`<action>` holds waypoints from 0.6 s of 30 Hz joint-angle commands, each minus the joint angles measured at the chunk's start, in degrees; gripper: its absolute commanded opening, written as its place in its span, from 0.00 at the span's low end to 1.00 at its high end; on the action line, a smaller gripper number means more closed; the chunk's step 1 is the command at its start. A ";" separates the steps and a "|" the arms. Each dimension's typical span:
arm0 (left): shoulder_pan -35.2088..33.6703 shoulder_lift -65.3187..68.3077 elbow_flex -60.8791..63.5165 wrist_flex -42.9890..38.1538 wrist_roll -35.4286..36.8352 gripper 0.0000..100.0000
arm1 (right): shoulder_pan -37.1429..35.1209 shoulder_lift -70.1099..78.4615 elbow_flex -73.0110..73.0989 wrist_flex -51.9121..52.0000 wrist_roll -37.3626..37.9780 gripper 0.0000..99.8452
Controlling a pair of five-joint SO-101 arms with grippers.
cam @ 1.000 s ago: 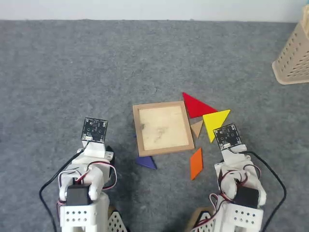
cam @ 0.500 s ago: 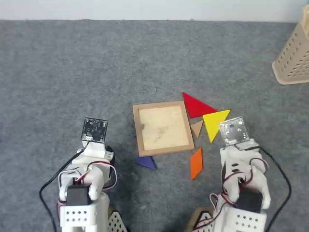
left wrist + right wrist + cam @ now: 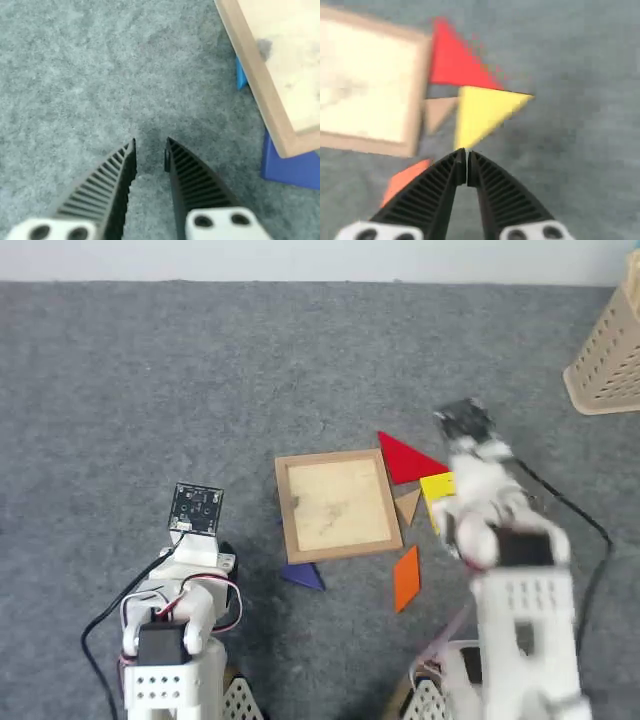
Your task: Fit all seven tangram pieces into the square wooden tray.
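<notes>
Your left gripper [image 3: 150,144] has not moved over the last second: it hangs low over the grey mat [image 3: 150,370] with its fingers a narrow gap apart, holding nothing. Your right gripper [image 3: 465,152] has swung forward from its folded spot beside the orange parallelogram [image 3: 406,578] and is now over the yellow triangle [image 3: 437,488], jaws pressed together and empty. None of the pieces has shifted. The orange piece lies with its long axis running near to far, leaning slightly right. The dark blue triangle [image 3: 303,576] sits against the near left corner of the square wooden tray [image 3: 330,454], long edge running across. A small blue piece [image 3: 241,75] peeks out at the tray's left rim. To the right of the tray, the tan triangle [image 3: 408,505] points toward you. The yellow triangle's sharp tip points right, away from the tray. Beyond it, the red triangle [image 3: 405,458] touches the far right corner. A cream basket [image 3: 610,350] stands far right.
</notes>
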 commanded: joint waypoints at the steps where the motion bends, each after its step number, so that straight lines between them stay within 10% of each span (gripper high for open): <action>1: 0.00 -0.97 -0.48 0.18 -0.53 0.09 | -8.31 13.67 -10.29 1.54 -4.40 0.12; 18: 0.00 -0.97 -0.48 0.18 -0.53 0.09 | -16.31 45.32 -20.84 -12.00 -10.73 0.17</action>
